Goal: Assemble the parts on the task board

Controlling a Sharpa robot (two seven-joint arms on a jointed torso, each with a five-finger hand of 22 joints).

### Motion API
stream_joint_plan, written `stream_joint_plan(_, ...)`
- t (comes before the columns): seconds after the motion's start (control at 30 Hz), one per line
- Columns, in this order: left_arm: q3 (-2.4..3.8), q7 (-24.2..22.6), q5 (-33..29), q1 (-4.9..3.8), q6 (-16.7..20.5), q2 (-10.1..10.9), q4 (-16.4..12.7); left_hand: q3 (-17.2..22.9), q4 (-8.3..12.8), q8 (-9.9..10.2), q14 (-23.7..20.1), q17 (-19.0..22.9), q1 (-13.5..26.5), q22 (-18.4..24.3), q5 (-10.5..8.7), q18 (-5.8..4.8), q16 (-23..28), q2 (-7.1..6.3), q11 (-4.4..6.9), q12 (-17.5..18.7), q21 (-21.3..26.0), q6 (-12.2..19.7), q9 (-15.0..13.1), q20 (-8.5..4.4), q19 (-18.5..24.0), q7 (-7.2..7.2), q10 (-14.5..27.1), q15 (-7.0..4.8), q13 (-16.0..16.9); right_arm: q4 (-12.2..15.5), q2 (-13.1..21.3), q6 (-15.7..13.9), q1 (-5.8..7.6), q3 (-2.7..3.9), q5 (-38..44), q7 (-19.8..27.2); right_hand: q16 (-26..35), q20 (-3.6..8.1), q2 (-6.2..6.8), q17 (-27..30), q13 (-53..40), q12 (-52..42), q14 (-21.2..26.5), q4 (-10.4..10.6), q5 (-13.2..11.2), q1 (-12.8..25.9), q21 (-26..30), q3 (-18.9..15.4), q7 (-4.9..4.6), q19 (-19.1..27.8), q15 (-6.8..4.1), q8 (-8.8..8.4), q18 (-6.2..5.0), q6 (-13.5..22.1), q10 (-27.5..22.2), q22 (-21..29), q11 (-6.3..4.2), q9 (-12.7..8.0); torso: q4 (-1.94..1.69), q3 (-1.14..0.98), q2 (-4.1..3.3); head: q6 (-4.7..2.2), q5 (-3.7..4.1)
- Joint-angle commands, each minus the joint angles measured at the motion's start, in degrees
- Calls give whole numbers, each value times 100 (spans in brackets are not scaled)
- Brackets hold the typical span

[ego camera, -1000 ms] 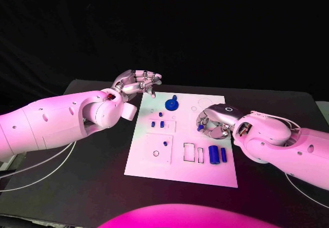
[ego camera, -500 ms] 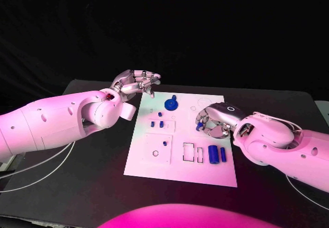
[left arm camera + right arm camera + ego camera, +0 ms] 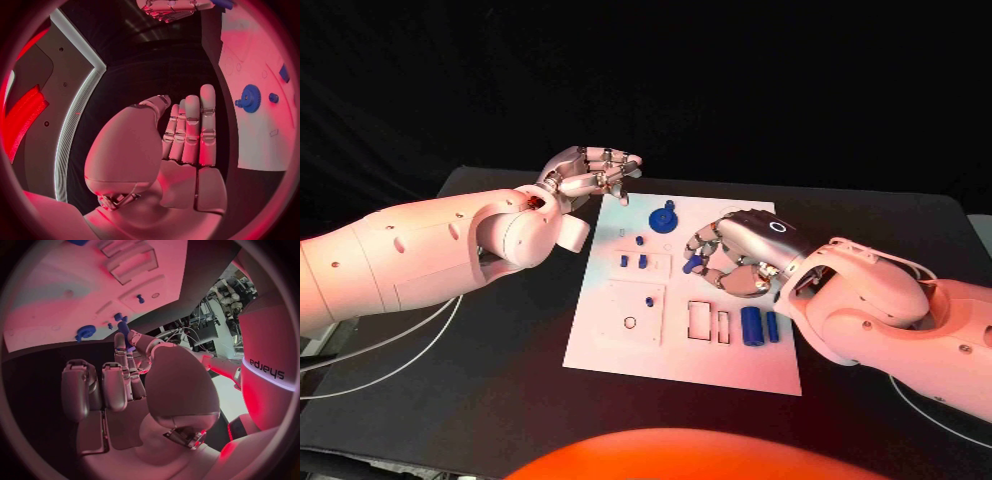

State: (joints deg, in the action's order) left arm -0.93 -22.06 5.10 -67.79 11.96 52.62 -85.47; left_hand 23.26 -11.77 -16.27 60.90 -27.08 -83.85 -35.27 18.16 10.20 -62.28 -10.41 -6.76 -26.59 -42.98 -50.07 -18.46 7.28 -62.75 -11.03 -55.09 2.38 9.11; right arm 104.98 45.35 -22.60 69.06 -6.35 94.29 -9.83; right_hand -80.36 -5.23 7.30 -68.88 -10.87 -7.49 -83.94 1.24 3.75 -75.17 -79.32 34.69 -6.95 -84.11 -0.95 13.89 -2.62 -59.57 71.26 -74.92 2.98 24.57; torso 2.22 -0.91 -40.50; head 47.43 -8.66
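The white task board [image 3: 678, 340] lies mid-table. My right hand [image 3: 736, 252] hovers over its middle and pinches a small blue part [image 3: 692, 263] between thumb and finger; the right wrist view shows that part [image 3: 124, 330] at the fingertips. A blue gear [image 3: 662, 218] sits near the board's far edge, with small blue pegs [image 3: 633, 261] just in front of it. Two blue cylinders [image 3: 760, 325] lie side by side at the board's right. My left hand [image 3: 596, 172] hangs at the board's far left corner, fingers curled in and holding nothing. The left wrist view shows this hand [image 3: 181, 145], the gear [image 3: 250, 97] and the board [image 3: 256, 135].
Rectangular slots [image 3: 708, 321] and a square recess holding a tiny blue peg [image 3: 651, 301] mark the board's near half. Black tabletop [image 3: 488, 370] surrounds the board. White cables [image 3: 387, 350] trail off the table's left side.
My right hand has moved left and slightly away across the board, carrying the small blue part with it. The left hand has stayed in place.
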Motion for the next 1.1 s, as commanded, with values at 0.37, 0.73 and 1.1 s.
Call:
stream_joint_plan(0.37,4,-25,-25,-5,-132,-141,39,44,5,-19,-29,6,18,7,12,34,31,-32,-9,-21,27,33,-6,-2,37,23,48,3,6,-339,-955,-130,-507,-78,-255,365,-23,44,-17,18,1,7,-208,9,42,17,16,21,14,-179,-25,168,36,-47,11,-1141,18,239,-10,13,-5,43,-188)
stream_joint_plan(0.73,4,-21,-25,-5,-136,-150,42,44,5,-19,-29,6,18,7,12,34,31,-32,-9,-21,27,33,-6,-2,37,23,48,3,6,-769,-1270,-7,-745,-142,-204,407,-23,44,-14,20,2,12,-208,4,53,14,23,23,10,-177,-25,170,35,-41,8,-1140,20,244,-14,2,-9,96,-240)
stream_joint_plan(1.1,4,-20,-25,-5,-144,-153,47,44,5,-19,-29,6,18,7,12,34,31,-32,-9,-21,27,33,-6,-2,37,23,48,3,6,-941,-1334,123,-798,-164,-126,364,-23,44,-14,20,2,12,-208,4,53,14,23,23,10,-177,-25,170,35,-41,8,-1140,20,244,2,1,-2,132,-267)
